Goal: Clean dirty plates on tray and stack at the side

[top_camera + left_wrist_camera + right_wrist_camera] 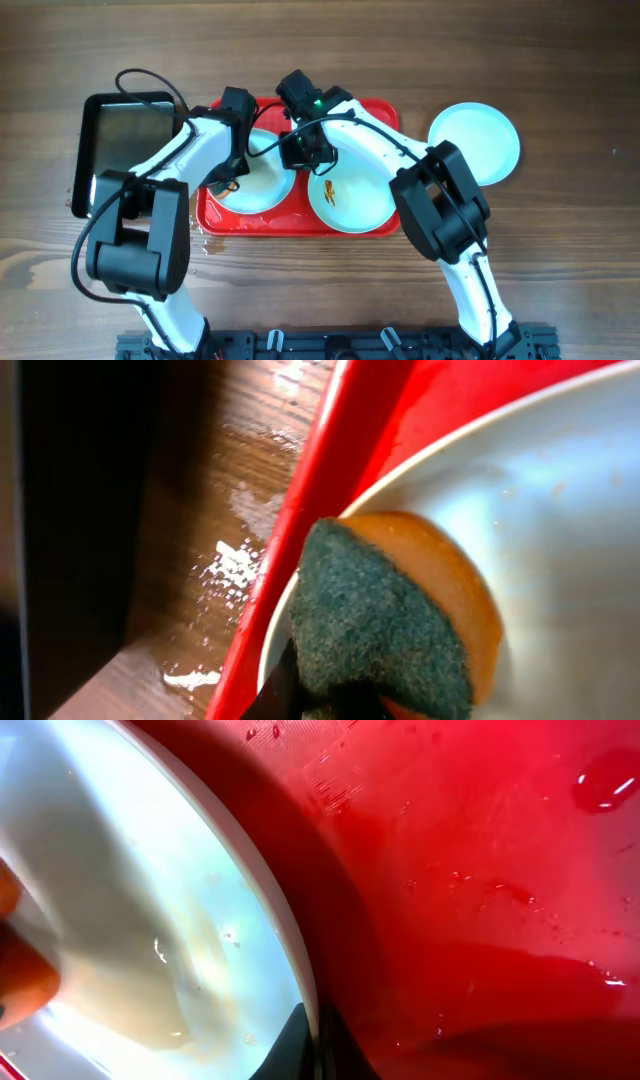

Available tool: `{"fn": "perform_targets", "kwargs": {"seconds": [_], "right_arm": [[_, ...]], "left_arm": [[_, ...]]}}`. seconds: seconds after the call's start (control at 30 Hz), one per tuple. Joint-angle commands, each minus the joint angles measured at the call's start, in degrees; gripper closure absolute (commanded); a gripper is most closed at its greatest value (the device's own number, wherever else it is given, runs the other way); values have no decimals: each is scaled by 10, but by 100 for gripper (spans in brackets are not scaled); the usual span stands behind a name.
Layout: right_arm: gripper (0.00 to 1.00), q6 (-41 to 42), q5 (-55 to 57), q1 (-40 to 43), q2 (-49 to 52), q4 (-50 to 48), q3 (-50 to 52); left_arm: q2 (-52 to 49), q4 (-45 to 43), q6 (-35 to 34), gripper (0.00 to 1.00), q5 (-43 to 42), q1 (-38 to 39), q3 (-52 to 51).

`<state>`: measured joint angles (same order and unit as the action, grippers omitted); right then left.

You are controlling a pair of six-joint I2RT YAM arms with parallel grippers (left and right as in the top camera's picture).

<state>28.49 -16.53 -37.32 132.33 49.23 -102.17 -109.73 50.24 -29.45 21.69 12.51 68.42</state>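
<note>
Scrubbing was in hand: the left gripper [230,176] clamped the sponge [400,620] against the left plate [268,188] on the tray [380,108], centre frame; the right gripper [305,155], closed, seemingly pinched its rim. Next probably called for firm, steady wiping

No text, label, brand, number or sign can be read on the tray [300,229], the plates [475,143], the black pan [125,140] or anything else shown in the three views.
</note>
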Motion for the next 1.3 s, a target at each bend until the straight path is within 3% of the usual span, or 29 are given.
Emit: {"fn": "perform_targets", "kwargs": {"seconds": [0.0,0.1,0.2,0.47,0.67,0.73,0.87,1.0,1.13,1.27], "right_arm": [[96,2,53,14,15,12,4],[96,16,54,14,15,9,4],[96,15,53,14,15,9,4],[96,16,54,14,15,8,4],[96,15,63,14,15,10,4],[96,15,63,14,15,12,4],[96,15,63,13,13,12,4],[96,15,74,14,-26,23,-8],[96,-28,232,13,-107,83,-64],[96,-128,374,-4,-208,115,-102]], "left_arm": [[36,-12,-45,96,-2,-2,17],[43,-74,-40,96,-207,-2,15],[34,-96,-40,96,-256,5,8],[-46,-116,-40,96,-233,18,7],[-46,17,-40,96,80,14,8],[-46,47,-40,96,121,11,10],[3,120,-121,96,109,13,61],[157,137,-132,96,10,9,93],[266,161,-83,96,-155,8,93],[269,188,-83,96,-145,8,81]]}}
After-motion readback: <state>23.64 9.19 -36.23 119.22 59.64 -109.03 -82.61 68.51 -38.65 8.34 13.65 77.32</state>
